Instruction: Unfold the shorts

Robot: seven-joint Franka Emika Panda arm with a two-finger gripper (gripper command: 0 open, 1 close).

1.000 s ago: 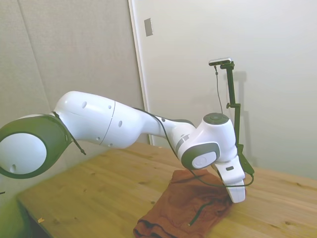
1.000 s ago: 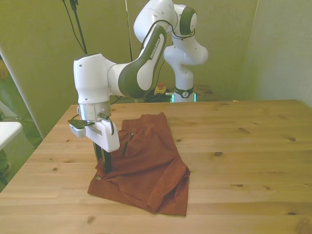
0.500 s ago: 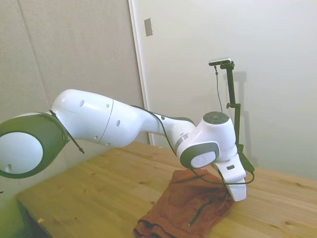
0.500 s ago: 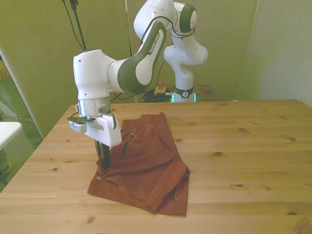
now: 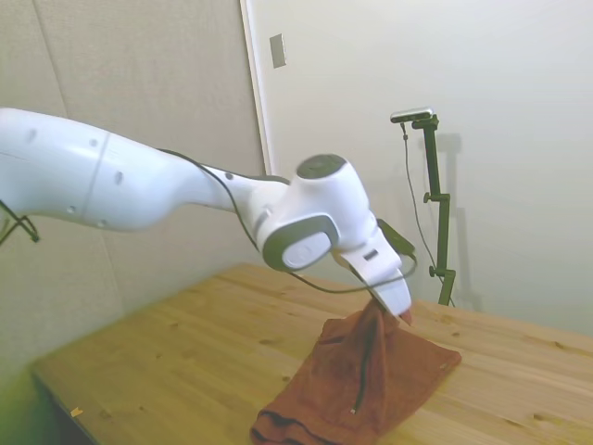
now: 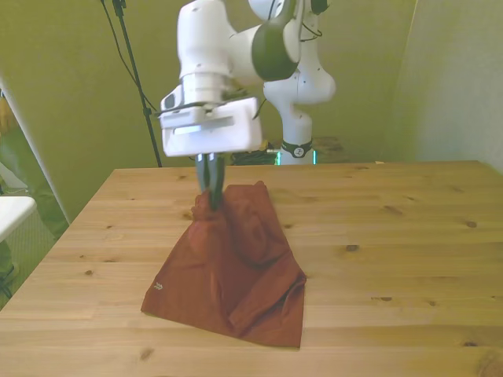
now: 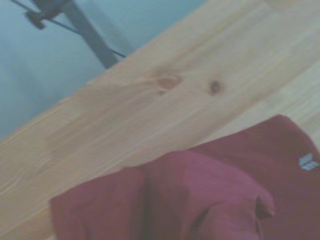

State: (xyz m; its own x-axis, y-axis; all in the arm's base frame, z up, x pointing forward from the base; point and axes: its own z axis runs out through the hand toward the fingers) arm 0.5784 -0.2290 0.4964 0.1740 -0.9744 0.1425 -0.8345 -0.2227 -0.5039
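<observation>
The two-finger gripper (image 6: 212,191) of the white arm is clamped on a fold of the rust-orange soft fabric shorts (image 6: 236,275), lifted like a tent above the wooden table (image 6: 409,236). Next, I think, the fold must be carried sideways and laid flat.

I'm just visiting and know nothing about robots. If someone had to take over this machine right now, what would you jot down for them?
Gripper: shut on the shorts, pinching a bunch of fabric and holding it up off the table.
Shorts: hanging like a tent from the pinch; the lower edges rest on the wood, near the front view's left side. A small pale logo shows on one corner.
Done: one part grasped and lifted.
Left: carry the lifted part outward, lay it flat, let go. The shorts are bunched, not yet spread.
</observation>
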